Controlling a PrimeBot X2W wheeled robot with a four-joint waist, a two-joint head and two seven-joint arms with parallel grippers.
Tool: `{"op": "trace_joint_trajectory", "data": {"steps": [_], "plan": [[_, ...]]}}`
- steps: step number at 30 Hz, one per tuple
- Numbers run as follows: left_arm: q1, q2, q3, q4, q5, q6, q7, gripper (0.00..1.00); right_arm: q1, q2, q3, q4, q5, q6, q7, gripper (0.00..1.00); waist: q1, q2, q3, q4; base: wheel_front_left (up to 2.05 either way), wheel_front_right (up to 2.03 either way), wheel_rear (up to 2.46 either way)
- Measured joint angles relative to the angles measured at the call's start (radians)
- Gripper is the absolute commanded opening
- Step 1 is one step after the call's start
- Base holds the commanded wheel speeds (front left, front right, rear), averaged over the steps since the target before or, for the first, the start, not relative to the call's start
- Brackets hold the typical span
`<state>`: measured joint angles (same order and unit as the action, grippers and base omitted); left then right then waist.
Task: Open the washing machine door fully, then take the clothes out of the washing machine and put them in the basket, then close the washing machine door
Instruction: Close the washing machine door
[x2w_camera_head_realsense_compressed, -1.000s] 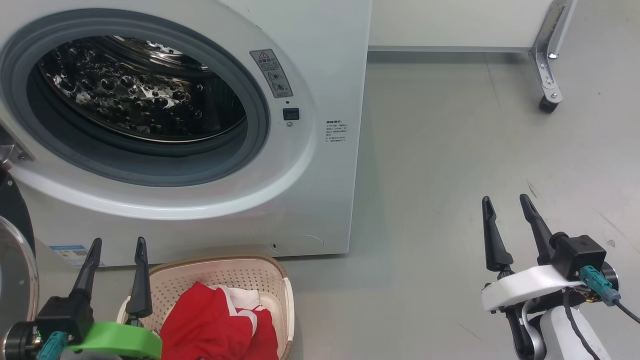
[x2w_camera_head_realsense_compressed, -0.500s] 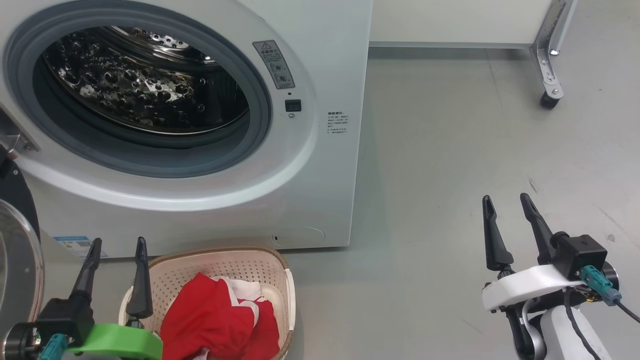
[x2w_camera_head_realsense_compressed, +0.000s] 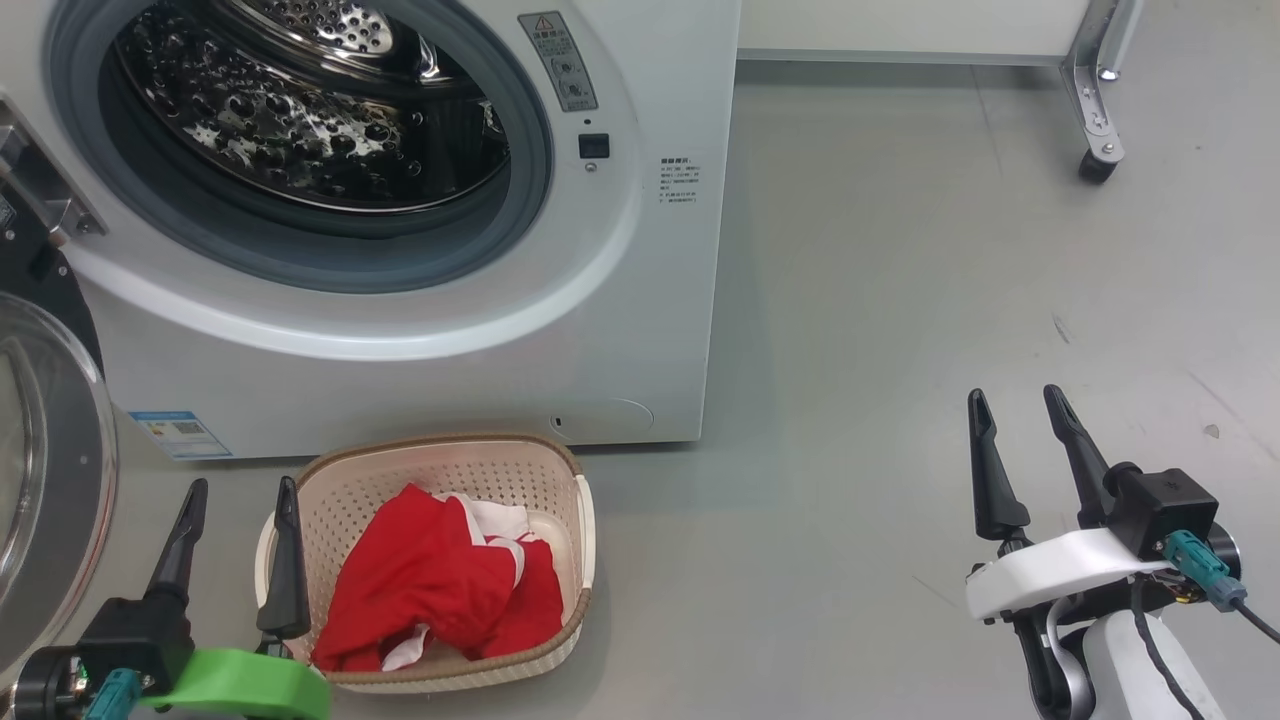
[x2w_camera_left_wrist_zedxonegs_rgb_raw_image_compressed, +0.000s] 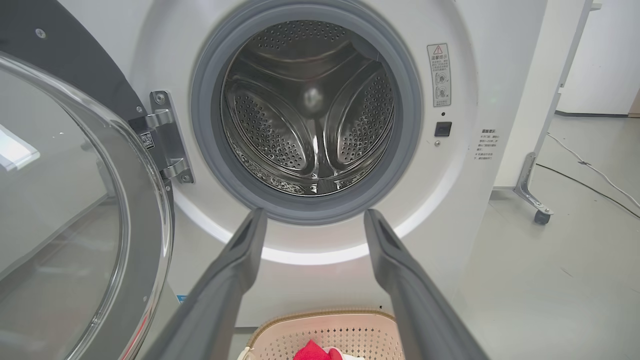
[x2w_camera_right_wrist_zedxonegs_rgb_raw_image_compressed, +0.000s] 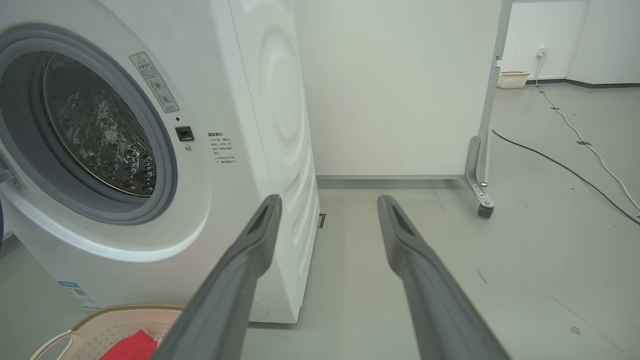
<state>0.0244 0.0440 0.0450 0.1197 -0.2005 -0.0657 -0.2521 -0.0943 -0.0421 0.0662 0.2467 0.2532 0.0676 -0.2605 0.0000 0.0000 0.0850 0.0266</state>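
Washing machine (x2w_camera_head_realsense_compressed: 400, 390): smooth glossy white casing, matt grey rubber gasket (x2w_camera_head_realsense_compressed: 330, 260), polished perforated steel drum (x2w_camera_left_wrist_zedxonegs_rgb_raw_image_compressed: 310, 115). Washing machine door (x2w_camera_left_wrist_zedxonegs_rgb_raw_image_compressed: 60, 210): clear glossy glass. Basket (x2w_camera_head_realsense_compressed: 420, 472): perforated cream plastic. Clothes (x2w_camera_head_realsense_compressed: 430, 580): red cloth.

The floor (x2w_camera_head_realsense_compressed: 900, 300) is smooth pale grey and evenly lit, with a few dark scuffs (x2w_camera_head_realsense_compressed: 1058, 328). A white panel (x2w_camera_right_wrist_zedxonegs_rgb_raw_image_compressed: 395, 90) stands upright on it, carried by a metal bracket leg (x2w_camera_head_realsense_compressed: 1095, 90) that ends in a small black wheel (x2w_camera_head_realsense_compressed: 1095, 166). Past the panel is a white wall (x2w_camera_right_wrist_zedxonegs_rgb_raw_image_compressed: 605, 40) with a dark skirting (x2w_camera_right_wrist_zedxonegs_rgb_raw_image_compressed: 600, 85). A black cable (x2w_camera_right_wrist_zedxonegs_rgb_raw_image_compressed: 565, 170) and a white cable (x2w_camera_right_wrist_zedxonegs_rgb_raw_image_compressed: 582, 143) trail across the floor, the white one running toward a socket (x2w_camera_right_wrist_zedxonegs_rgb_raw_image_compressed: 541, 51), near a small far basket (x2w_camera_right_wrist_zedxonegs_rgb_raw_image_compressed: 513, 79).
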Motion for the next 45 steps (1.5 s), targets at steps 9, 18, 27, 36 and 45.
{"op": "trace_joint_trajectory", "data": {"steps": [9, 18, 27, 36, 45], "plan": [[0.000, 0.000, -0.006, -0.003, -0.001, 0.000, 0.000, 1.00, 0.000, 0.000, -0.003, -0.003, 0.000, 0.000, 0.000, 1.00, 0.0000, 0.0000, 0.006, 0.006, -1.00, 1.00, 0.00], [0.000, 0.000, -0.010, -0.012, -0.005, 0.000, 0.000, 1.00, 0.000, 0.000, -0.003, -0.003, 0.001, 0.000, 0.000, 1.00, 0.0000, 0.0000, 0.010, 0.014, -0.60, 0.60, 0.00], [0.000, 0.000, -0.012, -0.021, -0.011, 0.008, 0.000, 1.00, 0.000, 0.000, -0.003, -0.003, 0.001, -0.001, 0.000, 1.00, 0.0000, 0.0000, 0.008, 0.020, -0.21, 0.21, 0.00], [0.000, 0.000, -0.012, -0.022, -0.012, 0.012, 0.000, 1.00, 0.000, 0.000, -0.003, -0.003, 0.001, -0.001, 0.000, 1.00, 0.0000, 0.0000, 0.002, 0.024, 0.00, 0.00, 0.00], [0.000, -0.001, -0.043, 0.008, -0.028, 0.018, 0.000, 1.00, 0.003, 0.000, -0.017, -0.003, 0.001, -0.001, 0.000, 1.00, 0.0000, 0.0000, -0.008, 0.047, 0.00, 0.00, 0.00]]}}
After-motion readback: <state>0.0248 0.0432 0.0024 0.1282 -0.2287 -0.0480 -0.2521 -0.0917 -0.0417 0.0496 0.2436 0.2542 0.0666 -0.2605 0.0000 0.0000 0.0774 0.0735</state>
